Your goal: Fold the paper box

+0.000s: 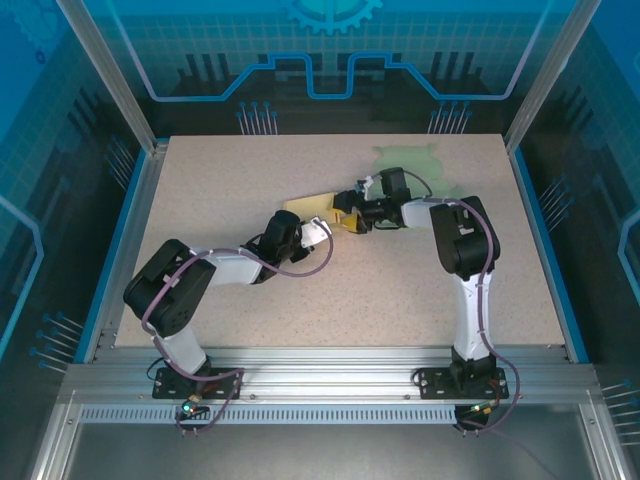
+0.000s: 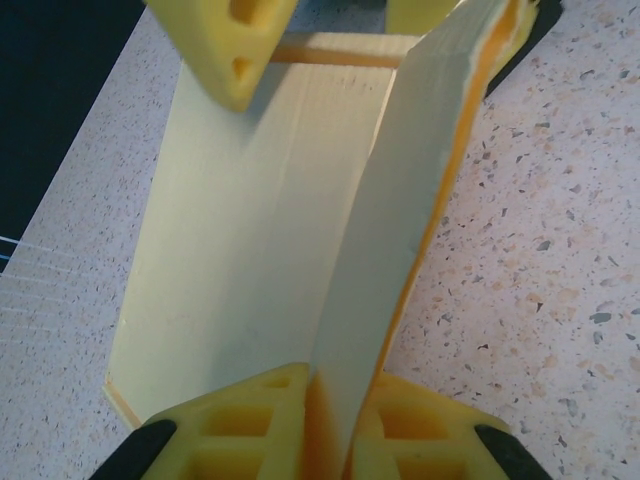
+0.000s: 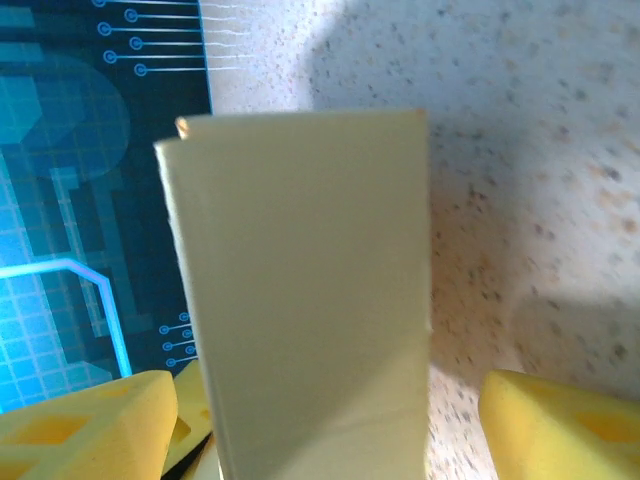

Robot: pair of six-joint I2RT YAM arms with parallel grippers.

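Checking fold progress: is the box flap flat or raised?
Raised: the flap stands up from the panel, pinched by the left claw.

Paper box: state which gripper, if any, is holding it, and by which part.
The left gripper pinches the paper box by the near edge of its raised flap; the right gripper stands open, not gripping.

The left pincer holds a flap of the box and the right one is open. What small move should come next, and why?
Probably close the right pincer on the flap. The left pincer pinches its near end upright, and its far end stands between the right pincer's open fingers. A second grip should steady the box for the fold.
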